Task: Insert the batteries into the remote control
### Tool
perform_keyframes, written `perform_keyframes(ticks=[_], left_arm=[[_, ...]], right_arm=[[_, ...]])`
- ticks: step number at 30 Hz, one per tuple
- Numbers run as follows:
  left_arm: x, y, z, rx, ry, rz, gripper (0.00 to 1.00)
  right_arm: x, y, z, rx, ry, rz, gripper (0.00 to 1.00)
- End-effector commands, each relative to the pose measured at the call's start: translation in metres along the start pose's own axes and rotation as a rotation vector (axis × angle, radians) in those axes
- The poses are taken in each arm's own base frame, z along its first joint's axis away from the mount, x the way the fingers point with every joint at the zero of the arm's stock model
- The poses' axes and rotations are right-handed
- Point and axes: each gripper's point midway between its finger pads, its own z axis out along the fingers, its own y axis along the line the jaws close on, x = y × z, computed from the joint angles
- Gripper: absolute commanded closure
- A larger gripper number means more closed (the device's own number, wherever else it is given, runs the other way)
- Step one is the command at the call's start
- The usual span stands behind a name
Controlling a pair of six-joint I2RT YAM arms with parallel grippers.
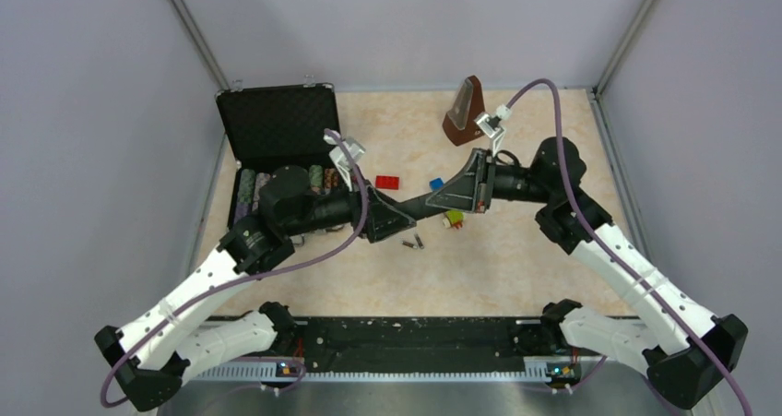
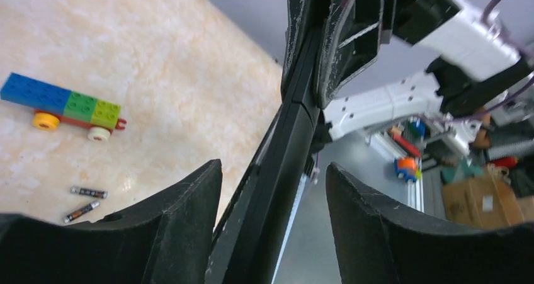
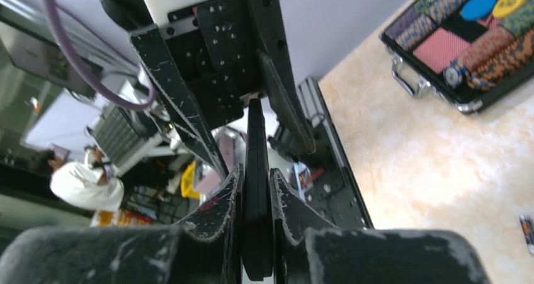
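Note:
The remote control [image 1: 420, 206] is a slim black bar held above the table between both arms. My right gripper [image 1: 458, 195] is shut on one end of it; in the right wrist view the remote [image 3: 257, 170] is pinched edge-on between the fingers of the right gripper [image 3: 256, 183]. My left gripper [image 1: 392, 220] is open around the other end. In the left wrist view the remote [image 2: 283, 170] runs between the spread fingers of the left gripper [image 2: 274, 183], close to the left finger. Two batteries [image 1: 414, 243] lie on the table just below, also in the left wrist view [image 2: 88, 192].
An open black case [image 1: 277, 125] with poker chips stands at the back left. A brown metronome [image 1: 464, 112] stands at the back. A red brick [image 1: 388, 182] and a toy-brick train [image 2: 63, 107] lie below the remote.

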Motion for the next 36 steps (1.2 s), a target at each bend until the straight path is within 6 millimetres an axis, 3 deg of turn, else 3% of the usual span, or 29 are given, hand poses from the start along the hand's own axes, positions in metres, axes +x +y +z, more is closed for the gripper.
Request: perform_keyframes(ticks=[1, 5, 12, 14, 19, 27, 32, 36], left_arm=[[-0.050, -0.012, -0.011, 0.004, -0.268, -0.097, 0.34], [-0.057, -0.018, -0.013, 0.044, -0.316, -0.161, 0.36], [-0.069, -0.025, -0.005, 0.130, -0.368, -0.302, 0.50], [-0.072, -0.023, -0.006, 0.117, -0.386, -0.303, 0.61], [-0.070, -0.012, -0.010, 0.056, -0.382, -0.291, 1.00], [-0.052, 0.018, -0.004, -0.096, -0.316, -0.335, 1.00], [-0.054, 0.027, -0.006, -0.119, -0.314, -0.380, 1.00], [-0.055, 0.027, -0.005, -0.087, -0.307, -0.417, 1.00]], right_arm=[[-0.042, 0.034, 0.000, -0.084, -0.192, 0.032, 1.00], [-0.049, 0.033, 0.002, -0.091, -0.223, 0.070, 1.00], [-0.046, 0.024, 0.007, -0.089, -0.210, 0.102, 1.00], [-0.043, 0.020, 0.008, -0.079, -0.204, 0.110, 1.00], [-0.028, 0.006, 0.010, -0.051, -0.140, 0.118, 0.99], [-0.020, -0.037, 0.003, 0.071, -0.103, 0.150, 0.83], [-0.009, -0.062, -0.002, 0.123, -0.095, 0.185, 0.82], [0.000, -0.070, -0.004, 0.123, -0.077, 0.183, 0.84]])
